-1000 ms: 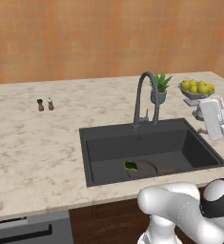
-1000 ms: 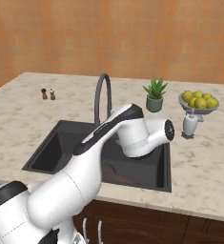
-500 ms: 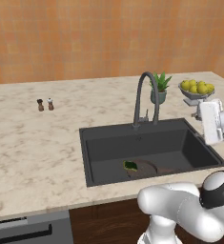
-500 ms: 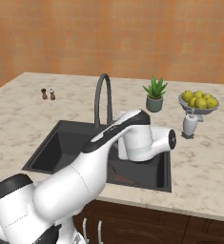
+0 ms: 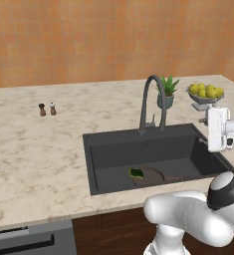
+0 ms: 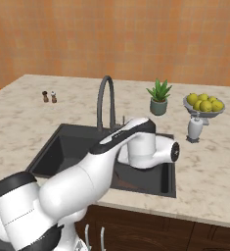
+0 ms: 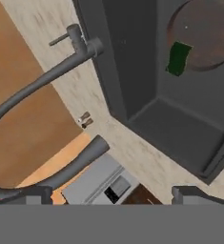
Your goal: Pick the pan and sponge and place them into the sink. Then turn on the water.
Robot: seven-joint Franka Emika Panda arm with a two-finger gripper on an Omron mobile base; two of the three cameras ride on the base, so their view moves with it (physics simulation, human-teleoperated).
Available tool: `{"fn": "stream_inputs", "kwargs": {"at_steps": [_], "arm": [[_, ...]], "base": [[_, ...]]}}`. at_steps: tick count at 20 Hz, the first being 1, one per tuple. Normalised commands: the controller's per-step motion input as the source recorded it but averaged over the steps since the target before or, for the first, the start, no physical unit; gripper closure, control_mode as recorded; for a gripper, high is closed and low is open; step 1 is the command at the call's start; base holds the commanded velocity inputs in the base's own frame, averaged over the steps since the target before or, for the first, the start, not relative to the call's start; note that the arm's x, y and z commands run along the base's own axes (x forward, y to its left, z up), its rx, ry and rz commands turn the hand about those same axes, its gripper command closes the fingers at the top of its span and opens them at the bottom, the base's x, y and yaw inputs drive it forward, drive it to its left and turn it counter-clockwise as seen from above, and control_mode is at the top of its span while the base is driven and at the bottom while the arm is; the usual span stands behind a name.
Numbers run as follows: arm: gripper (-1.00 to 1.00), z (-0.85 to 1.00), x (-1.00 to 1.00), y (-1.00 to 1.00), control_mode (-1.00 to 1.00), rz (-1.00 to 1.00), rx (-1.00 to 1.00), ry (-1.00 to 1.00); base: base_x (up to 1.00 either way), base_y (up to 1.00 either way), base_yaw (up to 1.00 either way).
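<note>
The gripper point(image 7: 111, 193) is held with its jaws spread wide and nothing between them. In the hand view the pan point(image 7: 205, 34) and the sponge point(image 7: 178, 58) are seen lying in the sink point(image 7: 132, 71), well beyond the fingertips, with the faucet point(image 7: 42, 78) arching beside them. In the left base view the sponge point(image 5: 137, 173) is seen touching the pan point(image 5: 156, 175). No water stream is seen.

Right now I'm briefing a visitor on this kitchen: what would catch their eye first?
The dark sink set in the marble counter, with the pan and green sponge lying in it. Behind it arches the faucet, no water running. The white arm reaches over the sink's right side, gripper open.
</note>
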Motion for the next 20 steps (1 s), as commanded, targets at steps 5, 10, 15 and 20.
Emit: {"fn": "stream_inputs", "kwargs": {"at_steps": [5,10,15,20], "arm": [[-1.00,-0.14,0.40,0.05,-1.00,-0.22,0.15,0.17],[-1.00,-0.07,0.44,-0.13,-1.00,-0.02,0.27,0.22],[-1.00,-0.21,0.43,-0.20,-1.00,0.00,0.29,0.10],[-1.00,-0.29,0.33,-0.03,-1.00,0.00,0.20,0.01]], "base": [[0.00,0.00,0.00],[0.00,0.00,0.00],[0.00,0.00,0.00],[0.00,0.00,0.00]]}}
